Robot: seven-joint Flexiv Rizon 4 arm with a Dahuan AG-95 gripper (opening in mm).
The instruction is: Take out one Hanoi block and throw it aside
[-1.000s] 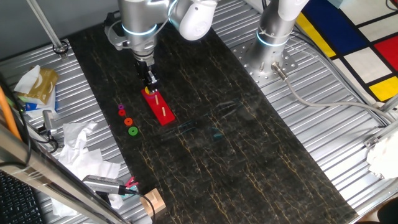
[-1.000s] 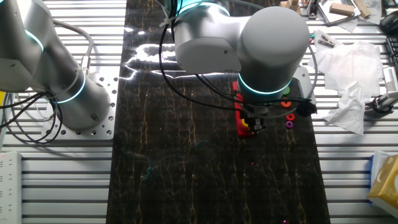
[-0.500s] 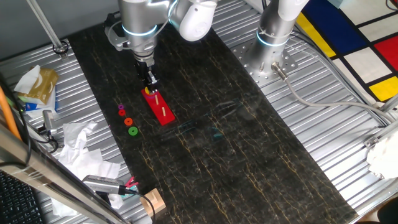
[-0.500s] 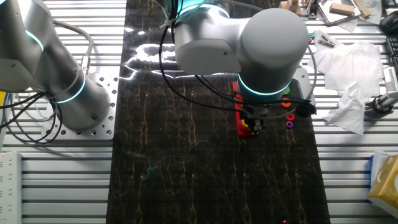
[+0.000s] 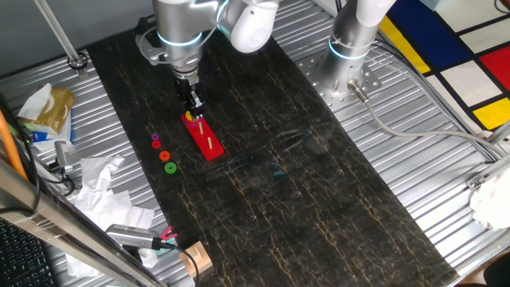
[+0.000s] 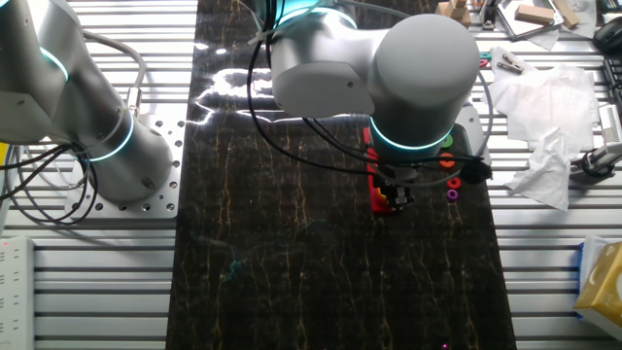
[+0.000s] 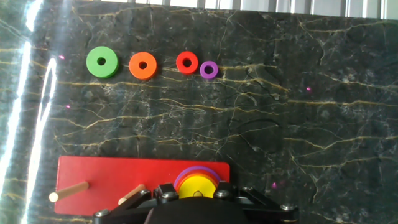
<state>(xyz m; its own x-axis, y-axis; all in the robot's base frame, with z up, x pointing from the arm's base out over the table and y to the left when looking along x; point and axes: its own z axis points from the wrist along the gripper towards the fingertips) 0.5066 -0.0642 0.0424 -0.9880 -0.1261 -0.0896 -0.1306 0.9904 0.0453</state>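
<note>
While my pincer (image 5: 192,111) hangs low over one end of the red base (image 7: 112,177), I cannot tell whether it is released or clenched. The Hanoi block (image 7: 198,186), yellow, sits on its peg on that base, atop a purple disc, directly under my fingers. Green ring (image 7: 102,62), orange, red and small purple rings lie apart on the surface (image 7: 311,137). Judgement: block not yet lifted; extraction and the throw remain.

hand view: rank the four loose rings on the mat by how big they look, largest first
1. green ring
2. orange ring, only slightly smaller than the green
3. red ring
4. purple ring
All four lie in one row, about equally far from the camera, so the ranking holds.
</note>
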